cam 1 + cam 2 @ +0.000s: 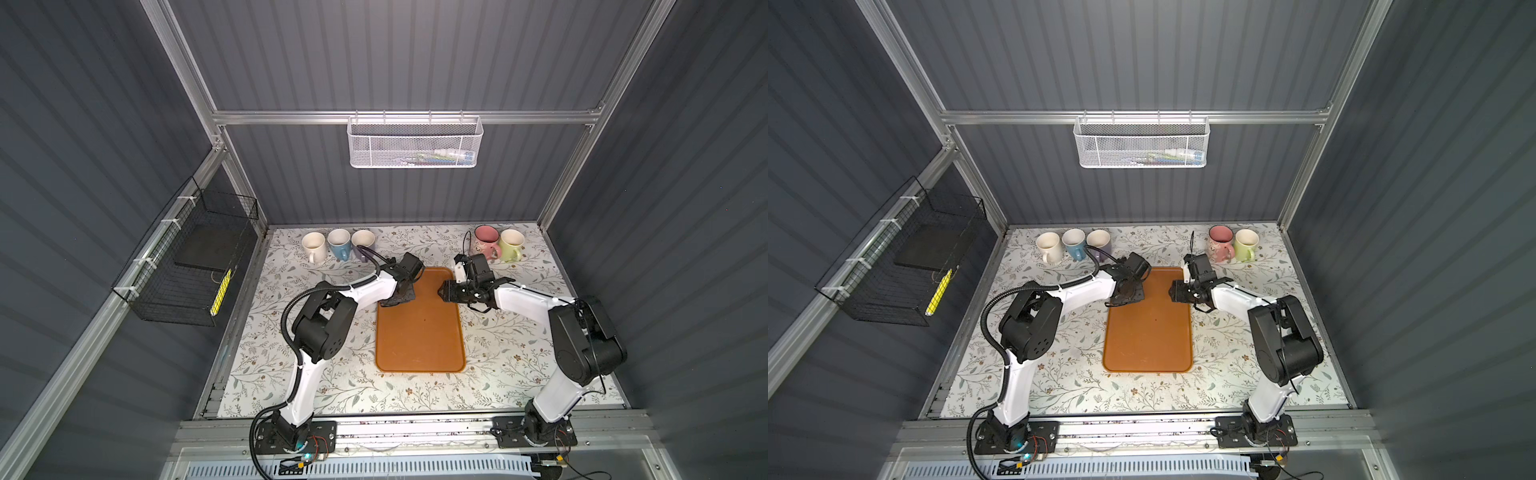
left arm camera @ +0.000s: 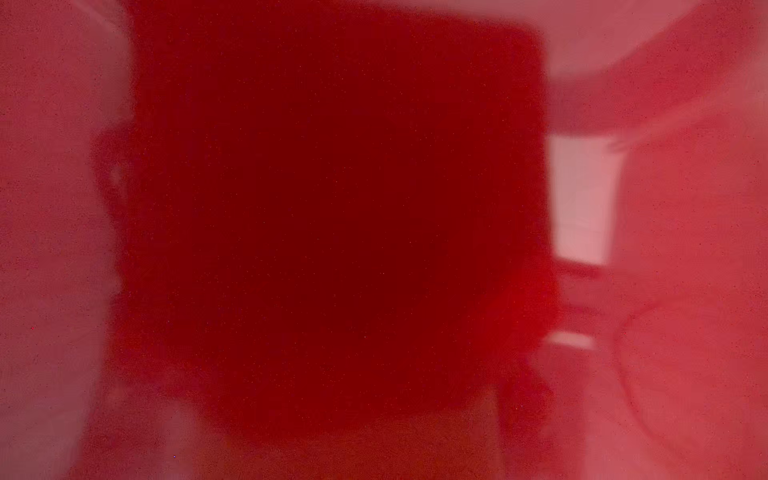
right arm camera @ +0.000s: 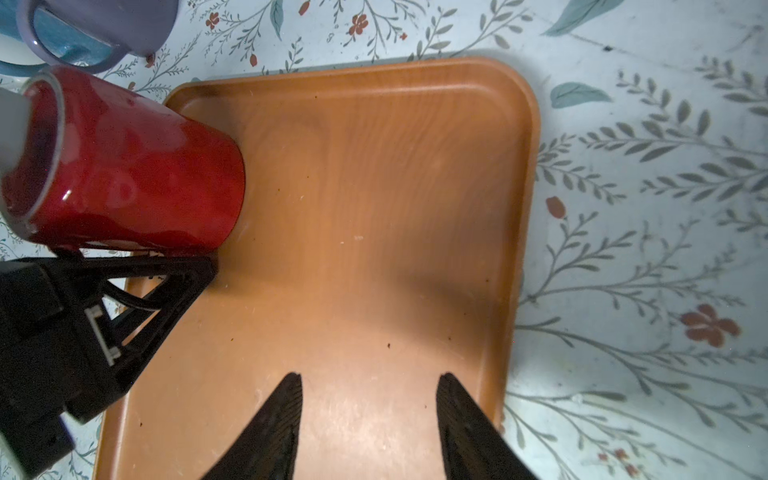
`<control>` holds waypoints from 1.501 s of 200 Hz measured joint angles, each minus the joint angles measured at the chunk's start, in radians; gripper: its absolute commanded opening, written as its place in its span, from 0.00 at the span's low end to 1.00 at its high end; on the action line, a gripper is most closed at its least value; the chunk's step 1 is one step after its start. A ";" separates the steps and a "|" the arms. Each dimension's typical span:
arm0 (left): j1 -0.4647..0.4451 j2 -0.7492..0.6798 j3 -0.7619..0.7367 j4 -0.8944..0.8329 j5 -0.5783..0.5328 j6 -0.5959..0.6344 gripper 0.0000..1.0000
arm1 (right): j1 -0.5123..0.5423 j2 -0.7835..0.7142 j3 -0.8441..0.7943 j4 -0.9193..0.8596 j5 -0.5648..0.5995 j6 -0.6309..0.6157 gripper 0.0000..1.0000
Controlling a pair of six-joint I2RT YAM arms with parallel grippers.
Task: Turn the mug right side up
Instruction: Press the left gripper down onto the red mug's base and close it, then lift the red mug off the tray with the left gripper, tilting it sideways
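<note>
You are looking at a glossy red mug (image 3: 137, 166), its glaze catching soft highlights in the right wrist view. It is standing on end on the orange tray (image 3: 374, 208), just inside the tray's far left corner as the top views lay the tray out, close to the rim. The end facing up is showing a pale ring around a shallow red recess, so it appears to be sitting base up, mouth down. In the left wrist view it is filling the whole picture as a red blur (image 2: 332, 228).
</note>
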 measured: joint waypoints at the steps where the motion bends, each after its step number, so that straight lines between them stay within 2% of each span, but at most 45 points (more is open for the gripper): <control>1: 0.000 0.000 0.000 0.000 0.000 0.000 0.22 | 0.000 0.000 0.000 0.000 0.000 0.000 0.54; 99: 0.005 -0.017 -0.032 0.023 -0.019 0.005 0.01 | 0.000 0.000 0.000 -0.003 -0.003 0.000 0.54; 207: 0.006 -0.102 -0.139 0.070 0.063 0.111 0.00 | 0.000 0.000 0.000 -0.004 -0.002 0.000 0.54; 300: 0.018 -0.228 -0.259 0.201 0.174 0.190 0.00 | -0.011 -0.022 -0.005 -0.019 0.010 0.000 0.54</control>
